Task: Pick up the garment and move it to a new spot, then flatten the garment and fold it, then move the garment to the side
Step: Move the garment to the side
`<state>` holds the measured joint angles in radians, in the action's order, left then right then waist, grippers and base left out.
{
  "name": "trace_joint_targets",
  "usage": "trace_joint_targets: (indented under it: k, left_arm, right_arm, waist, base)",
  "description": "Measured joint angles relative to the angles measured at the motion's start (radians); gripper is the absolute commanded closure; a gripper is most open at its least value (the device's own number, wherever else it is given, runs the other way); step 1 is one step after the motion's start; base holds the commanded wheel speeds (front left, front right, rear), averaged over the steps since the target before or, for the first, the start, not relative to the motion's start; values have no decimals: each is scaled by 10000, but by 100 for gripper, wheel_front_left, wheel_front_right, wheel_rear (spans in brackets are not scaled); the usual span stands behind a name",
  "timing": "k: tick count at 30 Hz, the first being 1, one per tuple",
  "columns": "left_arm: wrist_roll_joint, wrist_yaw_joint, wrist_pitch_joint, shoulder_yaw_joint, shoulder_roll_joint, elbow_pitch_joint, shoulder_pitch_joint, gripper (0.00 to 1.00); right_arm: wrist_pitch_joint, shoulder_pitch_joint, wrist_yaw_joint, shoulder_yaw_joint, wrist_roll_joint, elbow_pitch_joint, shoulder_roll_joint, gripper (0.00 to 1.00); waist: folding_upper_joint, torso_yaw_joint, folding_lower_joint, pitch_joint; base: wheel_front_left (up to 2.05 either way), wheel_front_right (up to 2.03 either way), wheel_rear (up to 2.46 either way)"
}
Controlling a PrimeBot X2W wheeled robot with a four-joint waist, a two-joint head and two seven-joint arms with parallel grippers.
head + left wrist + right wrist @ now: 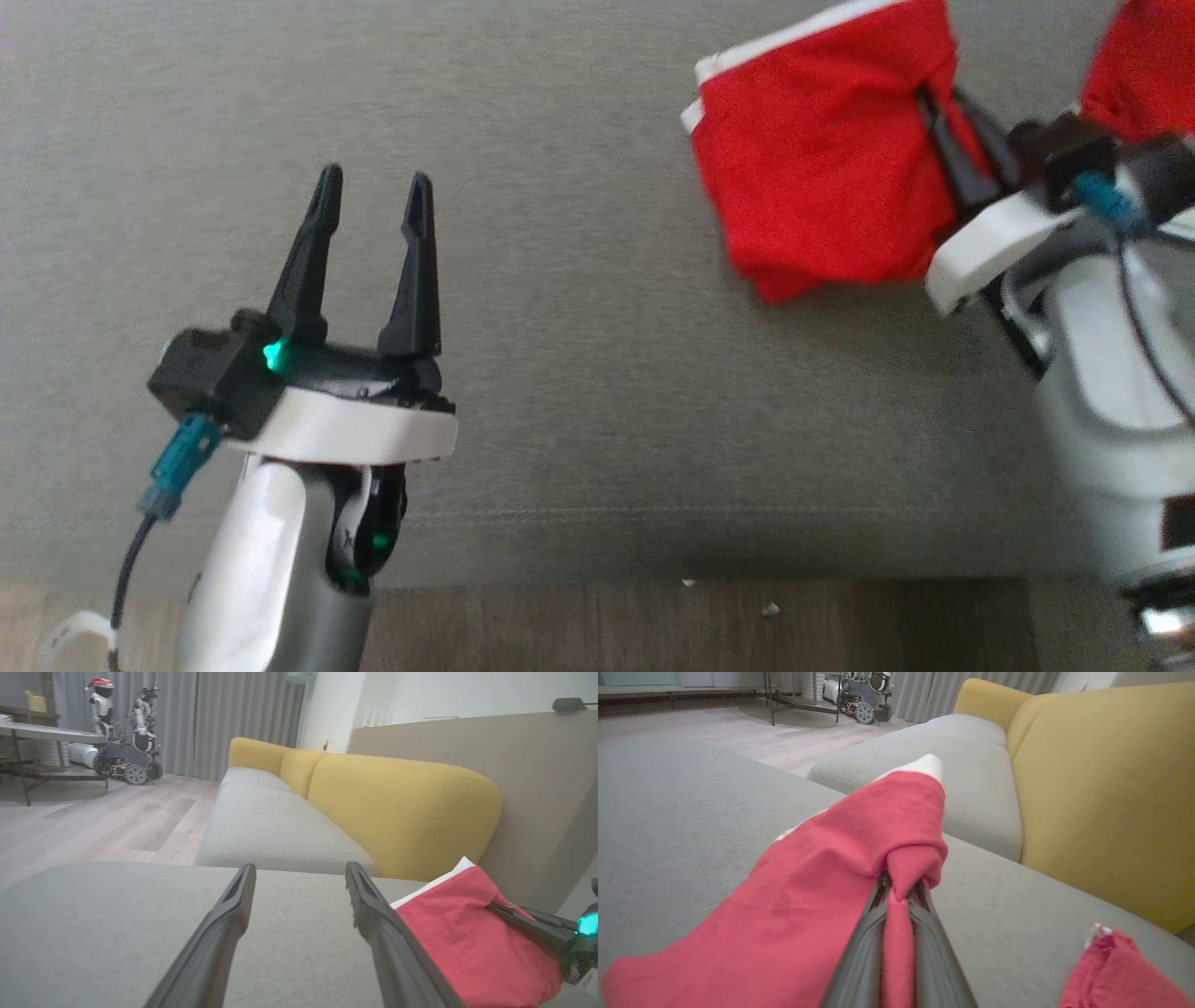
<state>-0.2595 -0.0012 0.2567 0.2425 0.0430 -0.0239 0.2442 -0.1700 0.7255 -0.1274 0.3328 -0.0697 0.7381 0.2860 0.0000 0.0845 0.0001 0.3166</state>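
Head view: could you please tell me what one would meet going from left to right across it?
The left gripper, open → red garment → right gripper, shut on the garment.

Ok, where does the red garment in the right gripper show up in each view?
Head view: upper right, red garment held above the grey cushion, right gripper pinching its right edge.
Left wrist view: red garment at lower right.
Right wrist view: red garment centre to lower left, bunched between the fingers.
Shared landmark: its white trim.
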Motion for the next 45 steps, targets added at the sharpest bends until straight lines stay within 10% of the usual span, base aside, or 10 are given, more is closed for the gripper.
trace_joint_targets:
  k: [17,35,36,37,38,45]
  left_arm:
    - [709,-696,0,-36,-27,209,1677,0]
    - [1164,-1051,0,-295,-25,362,1711,0]
    - [1172,-1055,0,-286,-25,376,1712,0]
    - [1172,-1055,0,-284,-25,395,1712,0]
    - [1172,-1057,0,-280,-25,408,1712,0]
    - [1068,-1101,0,-295,-25,591,1707,0]
  right_arm:
    - [593,2207,0,-650,1394,224,1616,100]
    - [385,2191,0,-3030,1001,493,1818,100]
    - [395,2190,0,-3101,989,481,1795,96]
    - [401,2189,0,-3179,989,462,1747,27]
    - [403,2185,0,-3256,991,428,1685,0]
    - [460,2117,0,-3749,713,-105,1417,0]
  waist:
    - [-1,-2091,2,1884]
    - [0,-2715,0,2646]
    - [0,-2718,0,2674]
    - [0,-2714,0,2692]
    - [0,-2704,0,2702]
    - [0,-2553,0,2448]
  base:
    - [0,0,0]
    - [0,0,0]
    - [0,0,0]
    - [0,0,0]
    - [0,0,0]
    - [0,0,0]
